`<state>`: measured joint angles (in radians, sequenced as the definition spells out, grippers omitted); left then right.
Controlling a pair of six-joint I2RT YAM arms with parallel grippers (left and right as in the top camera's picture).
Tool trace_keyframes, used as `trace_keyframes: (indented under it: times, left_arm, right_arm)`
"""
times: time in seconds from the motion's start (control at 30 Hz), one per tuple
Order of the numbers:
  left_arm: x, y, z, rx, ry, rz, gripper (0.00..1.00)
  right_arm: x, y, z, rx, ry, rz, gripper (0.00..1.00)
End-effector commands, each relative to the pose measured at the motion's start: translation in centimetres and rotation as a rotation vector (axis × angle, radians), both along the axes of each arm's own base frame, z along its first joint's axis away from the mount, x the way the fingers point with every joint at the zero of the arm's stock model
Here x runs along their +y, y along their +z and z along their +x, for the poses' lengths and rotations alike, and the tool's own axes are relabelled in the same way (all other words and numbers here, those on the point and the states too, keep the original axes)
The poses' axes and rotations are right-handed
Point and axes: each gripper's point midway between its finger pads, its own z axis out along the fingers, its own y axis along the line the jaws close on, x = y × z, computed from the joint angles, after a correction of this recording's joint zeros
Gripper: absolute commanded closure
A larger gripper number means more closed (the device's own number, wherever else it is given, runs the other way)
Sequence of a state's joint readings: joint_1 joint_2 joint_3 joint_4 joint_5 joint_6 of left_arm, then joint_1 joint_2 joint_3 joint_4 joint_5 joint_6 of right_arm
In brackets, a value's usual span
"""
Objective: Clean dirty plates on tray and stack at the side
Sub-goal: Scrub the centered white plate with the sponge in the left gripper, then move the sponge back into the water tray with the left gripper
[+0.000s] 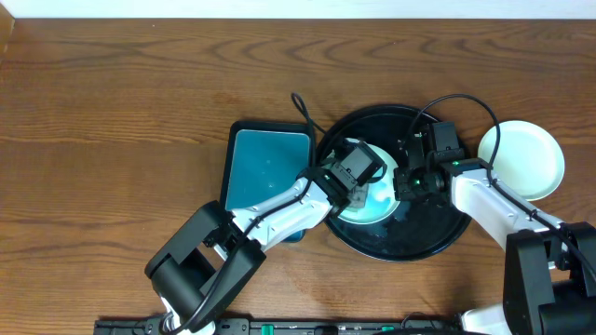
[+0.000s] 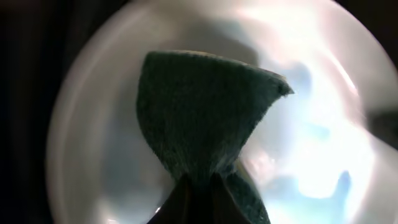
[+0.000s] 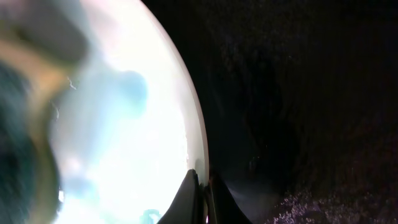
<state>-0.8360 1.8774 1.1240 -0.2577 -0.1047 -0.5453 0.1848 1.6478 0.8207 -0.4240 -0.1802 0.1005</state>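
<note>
A pale mint-white plate (image 1: 377,207) with blue-green smears lies on the round black tray (image 1: 438,233). My left gripper (image 1: 357,183) is over the plate and shut on a dark green cloth (image 2: 199,112), which is pressed on the plate's face (image 2: 93,155). My right gripper (image 1: 406,182) is shut on the plate's right rim (image 3: 196,134), with the tray's black floor (image 3: 298,112) beside it. A second pale plate (image 1: 521,158) rests on the table right of the tray. The third plate is out of view.
A rectangular teal tray (image 1: 265,167) with a black rim lies just left of the black tray, under my left arm. A black cable (image 1: 307,112) curls behind it. The wooden table (image 1: 112,140) stretches to the left.
</note>
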Motion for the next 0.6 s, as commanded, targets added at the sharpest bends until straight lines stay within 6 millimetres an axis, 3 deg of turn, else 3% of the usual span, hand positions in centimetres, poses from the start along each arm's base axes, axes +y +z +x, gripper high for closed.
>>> trace_keyframes:
  times: [0.0,0.17,0.33,0.43,0.5,0.57]
  left_arm:
    - [4.5,-0.7,2.5,-0.120,0.164,0.165,0.93]
    - [5.0,1.8,2.7,-0.162,0.179,0.155,0.93]
    - [4.9,4.4,1.5,-0.135,0.143,0.101,0.92]
    - [6.2,5.7,0.9,-0.113,0.153,0.106,0.93]
    - [7.4,6.3,0.7,-0.101,0.169,0.119,0.93]
    - [9.2,6.9,0.6,-0.065,0.164,0.128,0.93]
  right_arm:
    - [0.2,0.0,-0.4,-0.001,0.026,-0.007,0.99]
    - [-0.3,-0.1,-0.3,-0.002,0.018,-0.032,0.99]
    - [-0.4,-0.2,-0.4,0.000,0.015,-0.039,0.99]
    - [-0.4,-0.2,-0.4,0.000,0.015,-0.039,0.97]
    - [-0.4,-0.2,-0.4,0.000,0.015,-0.038,0.85]
    - [-0.4,-0.2,-0.4,0.000,0.015,-0.038,0.83]
